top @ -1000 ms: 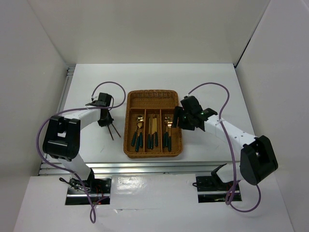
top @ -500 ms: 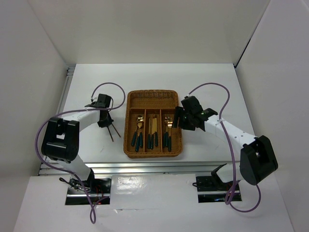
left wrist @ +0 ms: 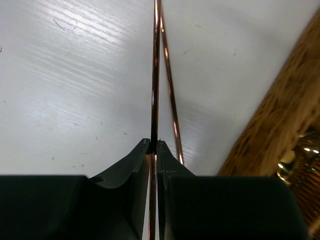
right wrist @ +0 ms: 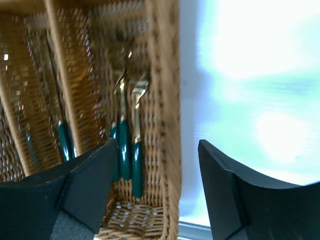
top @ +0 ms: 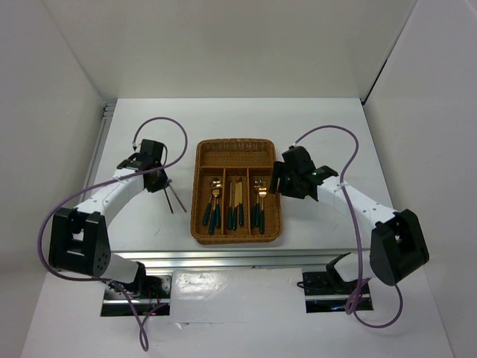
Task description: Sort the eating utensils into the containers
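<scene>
White walls box in a white tabletop (top: 328,142), seen from above. At its middle sits a rectangular brown woven wicker cutlery tray (top: 200,224). Three long slots run near to far, and one crosswise slot (top: 235,155) spans the far end.

The long slots hold gold-headed, dark-green-handled small spoons (top: 214,203) on the left, knives (top: 235,205) in the middle and forks (top: 260,203) on the right.

My left claw (top: 155,181) is low over the table just left of the tray, clenched on one thin copper-brown chopstick (left wrist: 155,75). Its tip seems to rest on the surface. A second matching chopstick (left wrist: 171,105) lies loose just beside it, crossing it near the far end of my wrist view.

My right claw (right wrist: 156,150) hangs released, jaws wide and holding nothing, over the tray's right wall beside the forks.

Both chopsticks point roughly near to far, in line with the long slots, and the tray lies to their right. My left arm is much the nearer. I judge the crosswise slot is their place, so the stick needs a carry rightward and farther, plus about a quarter turn.
</scene>
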`<state>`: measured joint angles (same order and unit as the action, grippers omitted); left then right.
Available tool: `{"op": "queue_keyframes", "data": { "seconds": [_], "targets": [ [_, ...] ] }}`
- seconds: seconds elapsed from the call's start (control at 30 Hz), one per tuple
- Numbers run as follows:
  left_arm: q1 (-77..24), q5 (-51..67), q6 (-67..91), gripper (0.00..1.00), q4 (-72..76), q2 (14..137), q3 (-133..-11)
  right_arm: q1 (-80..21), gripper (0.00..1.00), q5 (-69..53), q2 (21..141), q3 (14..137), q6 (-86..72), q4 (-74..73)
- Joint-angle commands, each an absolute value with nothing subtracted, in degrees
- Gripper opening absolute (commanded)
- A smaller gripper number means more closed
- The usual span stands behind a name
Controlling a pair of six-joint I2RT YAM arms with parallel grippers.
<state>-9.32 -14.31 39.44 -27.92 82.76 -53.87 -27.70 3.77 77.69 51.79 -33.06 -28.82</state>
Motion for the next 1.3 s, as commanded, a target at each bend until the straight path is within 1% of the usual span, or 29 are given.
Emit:
{"op": "queue_keyframes", "data": {
  "seconds": [0.0,0.17,0.3,0.37,0.47,0.53,0.57,0.7,0.8,0.87,0.9,0.93,1.0,1.07,1.1,1.23,1.27],
  "targets": [
    [-9.49,-11.61,40.08,0.23,-29.44,78.67,-58.53,-24.89,0.74,8.17,75.67,55.02,-31.73,-26.89],
    [-11.78,-7.21,39.46,0.23,-27.95,77.43,-64.59,-18.65,0.74,10.2,75.67,57.04,-31.2,-26.89],
    [-14.67,-7.21,40.86,0.23,-30.5,81.64,-72.15,-11.79,0.75,5.99,75.67,57.57,-31.2,-24.71],
    [-15.99,-8.08,43.93,0.23,-30.5,82.96,-73.56,-8.1,0.75,3.09,74.97,57.57,-31.2,-24.09],
    [-17.92,-7.56,52.54,0.26,-24.37,82.97,-72.87,-5.63,0.75,2.46,73.83,57.57,-31.2,-24.08],
    [-19.94,-9.57,59.65,0.27,-18.93,82.35,-70.5,-4.92,0.76,2.46,73.83,57.57,-31.72,-24.08],
    [-20.47,-11.67,62.03,0.28,-17.42,82.35,-69.88,-4.92,0.78,2.46,73.31,57.57,-31.73,-24.08],
    [-22.49,-16.5,74.32,0.28,-13.19,84.19,-68.21,-4.92,0.78,1.94,72.77,57.05,-31.73,-24.08],
    [-25.65,-21.33,79.7,0.27,-9.33,86.39,-67.68,-4.92,0.78,1.32,71.72,56.51,-31.73,-24.08],
    [-27.41,-24.68,81.11,0.27,-9.49,89.71,-70.74,-4.92,0.78,1.32,70.94,55.99,-31.73,-24.08],
    [-27.94,-26.0,81.82,0.29,-10.8,91.04,-72.32,-4.92,0.78,1.32,70.93,55.99,-31.73,-24.08],
    [-27.95,-26.02,80.87,0.3,-12.38,92.27,-75.38,-4.92,0.79,1.32,70.41,55.99,-31.73,-24.6],
    [-27.95,-25.05,78.59,0.33,-13.62,94.73,-77.6,-4.92,0.79,1.32,69.79,55.99,-31.73,-25.22],
    [-27.95,-23.12,73.06,0.39,-15.02,95.27,-79.36,-4.92,0.79,1.84,69.79,55.99,-31.73,-25.22],
    [-27.95,-23.12,71.3,0.43,-16.68,96.06,-80.15,-4.92,0.79,1.85,69.79,56.51,-31.73,-25.22],
    [-27.33,-23.28,61.98,0.52,-25.82,96.68,-84.98,-4.92,0.79,1.23,70.92,56.51,-31.73,-25.75],
    [-27.33,-23.9,58.83,0.55,-26.88,94.77,-84.99,-4.92,0.79,0.53,71.54,56.51,-31.73,-25.75]
  ]
}}
